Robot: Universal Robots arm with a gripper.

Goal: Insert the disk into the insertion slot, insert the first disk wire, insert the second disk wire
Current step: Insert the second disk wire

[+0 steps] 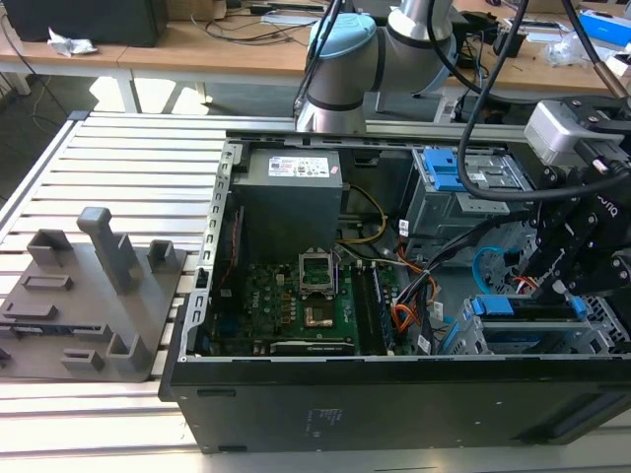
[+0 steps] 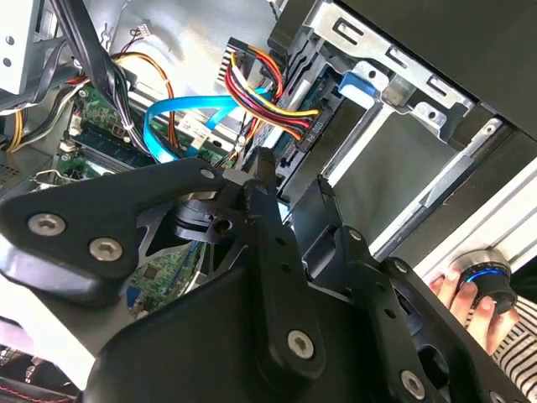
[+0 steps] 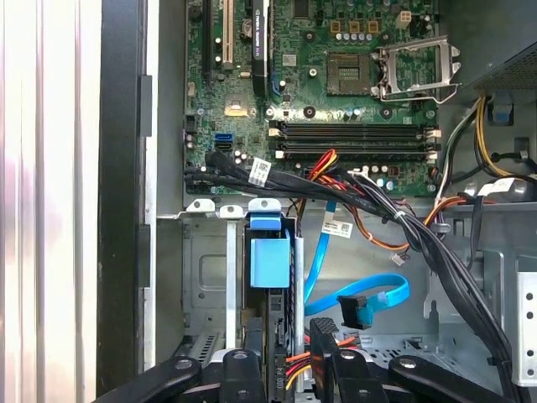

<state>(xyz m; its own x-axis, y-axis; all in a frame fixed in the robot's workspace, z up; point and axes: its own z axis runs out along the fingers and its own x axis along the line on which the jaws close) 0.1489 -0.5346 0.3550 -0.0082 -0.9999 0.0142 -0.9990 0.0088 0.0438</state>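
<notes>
In the corner drive cage (image 3: 201, 277) | disk (image 3: 270, 262) seated | gripper (image 2: 294, 172) spread beside power plug (image 2: 306, 134) | light-blue data cable (image 3: 369, 298) loose | cable labels (image 3: 260, 170) unreadable

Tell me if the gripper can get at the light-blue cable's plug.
Probably yes: the light-blue cable's plug lies uncovered close by the gripper, though the red and orange wire bundle nearby may crowd the approach.

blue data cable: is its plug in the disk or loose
Loose: in the first wrist view the blue data cable ends in a free dark plug.
</notes>
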